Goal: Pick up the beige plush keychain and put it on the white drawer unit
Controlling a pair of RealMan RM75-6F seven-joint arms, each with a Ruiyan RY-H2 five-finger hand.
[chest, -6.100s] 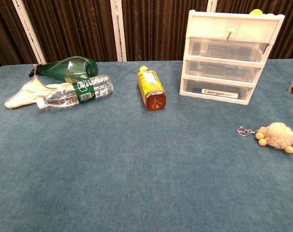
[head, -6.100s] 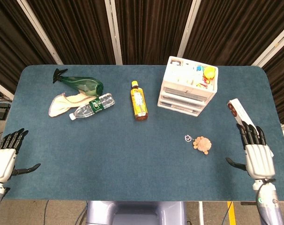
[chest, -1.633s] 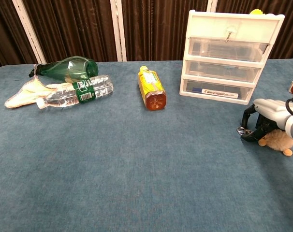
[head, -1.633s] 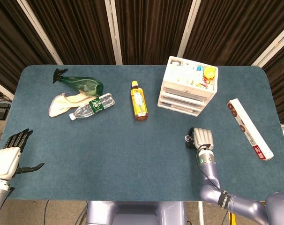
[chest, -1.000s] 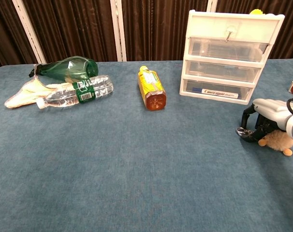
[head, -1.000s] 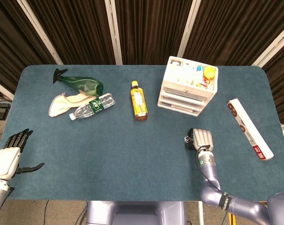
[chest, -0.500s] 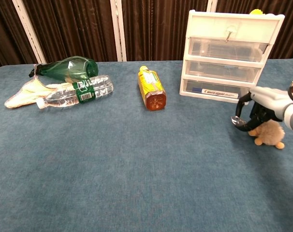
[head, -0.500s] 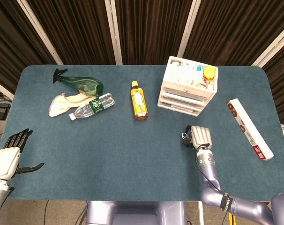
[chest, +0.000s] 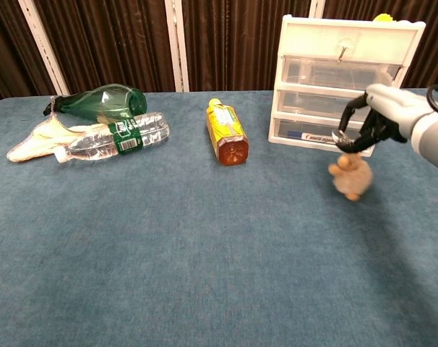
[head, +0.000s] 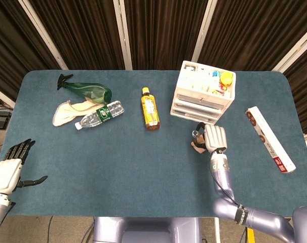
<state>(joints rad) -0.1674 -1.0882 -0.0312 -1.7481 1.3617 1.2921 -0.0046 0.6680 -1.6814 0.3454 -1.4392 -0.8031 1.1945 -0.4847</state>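
Beige plush keychain (chest: 351, 176) dangles from the right hand's (chest: 378, 116) pinch, just before the white drawer unit (chest: 342, 76), over bare table.

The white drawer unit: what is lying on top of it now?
On top of the white drawer unit the head view shows a yellow object and pale small items too unclear to name. The beige plush keychain is not there; it hangs from the right hand.
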